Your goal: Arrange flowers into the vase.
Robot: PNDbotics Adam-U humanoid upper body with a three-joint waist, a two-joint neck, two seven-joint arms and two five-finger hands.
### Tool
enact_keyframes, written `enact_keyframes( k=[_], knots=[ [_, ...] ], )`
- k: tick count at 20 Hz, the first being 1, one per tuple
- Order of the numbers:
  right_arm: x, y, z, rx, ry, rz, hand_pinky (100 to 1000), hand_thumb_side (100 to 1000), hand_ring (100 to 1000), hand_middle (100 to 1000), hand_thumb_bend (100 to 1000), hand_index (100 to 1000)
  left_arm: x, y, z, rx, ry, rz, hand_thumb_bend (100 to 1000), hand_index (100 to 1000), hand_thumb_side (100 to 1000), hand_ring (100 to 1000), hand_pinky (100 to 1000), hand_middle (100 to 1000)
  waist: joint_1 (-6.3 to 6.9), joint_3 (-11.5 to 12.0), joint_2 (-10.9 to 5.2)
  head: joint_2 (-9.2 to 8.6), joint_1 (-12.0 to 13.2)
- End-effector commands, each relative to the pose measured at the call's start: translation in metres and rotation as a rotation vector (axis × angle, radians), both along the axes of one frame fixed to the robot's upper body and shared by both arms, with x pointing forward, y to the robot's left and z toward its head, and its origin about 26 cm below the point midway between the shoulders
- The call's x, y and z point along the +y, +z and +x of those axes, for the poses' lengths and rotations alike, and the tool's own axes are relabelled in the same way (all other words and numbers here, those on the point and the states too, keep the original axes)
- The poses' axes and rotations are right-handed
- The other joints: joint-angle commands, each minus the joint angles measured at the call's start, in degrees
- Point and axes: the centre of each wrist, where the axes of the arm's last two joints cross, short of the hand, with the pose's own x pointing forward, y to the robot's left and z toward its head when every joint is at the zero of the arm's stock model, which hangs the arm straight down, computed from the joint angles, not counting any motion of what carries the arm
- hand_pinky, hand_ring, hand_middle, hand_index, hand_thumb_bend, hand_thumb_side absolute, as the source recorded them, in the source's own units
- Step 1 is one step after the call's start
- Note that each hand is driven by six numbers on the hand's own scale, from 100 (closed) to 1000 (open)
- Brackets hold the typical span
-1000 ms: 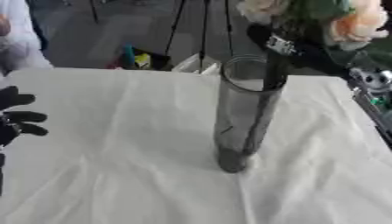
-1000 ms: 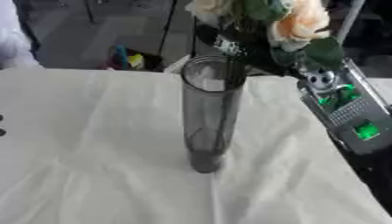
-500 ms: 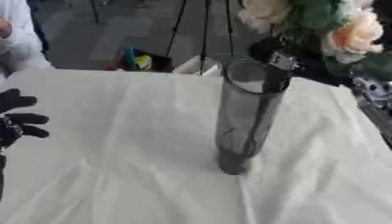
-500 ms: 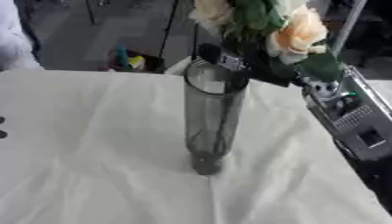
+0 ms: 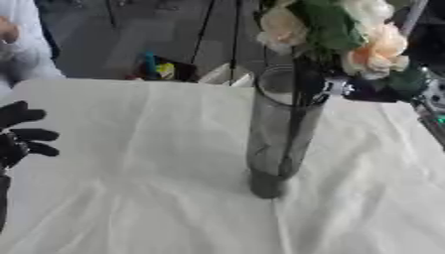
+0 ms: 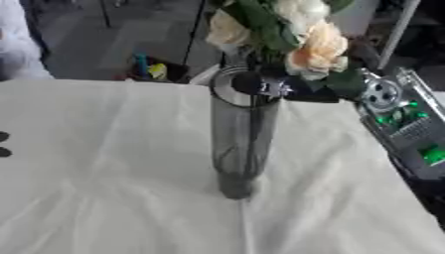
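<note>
Tall smoky-grey transparent cylindrical vase [image 5: 280,134]: standing upright near the middle of the white creased tablecloth [image 5: 139,188], base resting on the cloth.

Bunch of cream and peach artificial roses with green leaves [image 6: 282,34]: standing in the vase, blooms above the rim, dark stems reaching down inside the glass; the stem ends are showing partway down the cylinder.

Right hand [image 6: 287,88]: black, coming in from the right at rim height, fingers opened wide beside the stems just below the blooms, letting go of the bunch.

Right forearm [image 6: 404,131]: silver and grey with green parts, lying along the cloth's right edge.

Left hand [image 5: 19,131]: black, idling at the left edge of the cloth, fingers relaxed and spread, holding nothing, well apart from the vase.
</note>
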Motion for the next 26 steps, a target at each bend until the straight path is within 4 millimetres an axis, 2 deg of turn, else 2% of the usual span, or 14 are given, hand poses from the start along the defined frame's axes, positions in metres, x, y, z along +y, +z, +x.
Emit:
enact_keyframes(
  k=[1, 5, 16, 19, 20, 21, 26],
  knots=[
    [-0.005, 0.016, -0.006, -0.056, 0.002, -0.003, 852, 1000, 806, 812, 913, 980, -0.004, 0.006, -0.002, -0.024, -0.016, 0.010, 100, 860, 997, 645, 554, 723, -0.07, -0.01, -0.08, -0.67, -0.01],
    [-0.007, 0.018, -0.007, -0.069, 0.003, -0.004, 854, 999, 812, 819, 941, 982, -0.004, 0.006, -0.002, -0.022, -0.019, 0.015, 100, 860, 997, 646, 554, 724, -0.09, -0.06, -0.08, -0.72, 0.05],
    [-0.023, 0.019, -0.008, -0.060, -0.060, -0.145, 847, 890, 836, 853, 997, 988, -0.003, 0.006, -0.002, -0.021, -0.021, 0.021, 100, 859, 998, 647, 553, 725, -0.12, -0.38, -0.02, -0.90, 0.20],
    [-0.029, 0.018, -0.010, -0.053, -0.080, -0.165, 848, 883, 837, 853, 1000, 987, -0.003, 0.006, -0.002, -0.022, -0.019, 0.021, 100, 859, 998, 647, 553, 726, -0.08, -0.45, 0.03, -0.92, 0.29],
    [-0.032, 0.017, -0.010, -0.052, -0.089, -0.167, 848, 876, 837, 853, 970, 986, -0.003, 0.006, -0.002, -0.022, -0.018, 0.021, 100, 859, 1000, 647, 553, 726, -0.04, -0.49, 0.06, -0.93, 0.36],
    [-0.035, 0.017, -0.011, -0.052, -0.098, -0.167, 848, 883, 836, 852, 999, 986, -0.003, 0.006, -0.002, -0.023, -0.017, 0.021, 100, 859, 999, 647, 553, 726, -0.01, -0.52, 0.08, -0.94, 0.42],
    [-0.044, 0.017, -0.016, -0.062, -0.123, -0.144, 851, 894, 831, 846, 991, 985, -0.002, 0.006, -0.002, -0.023, -0.014, 0.019, 100, 860, 999, 648, 553, 727, 0.14, -0.71, 0.17, -0.96, 0.60]
  ],
)
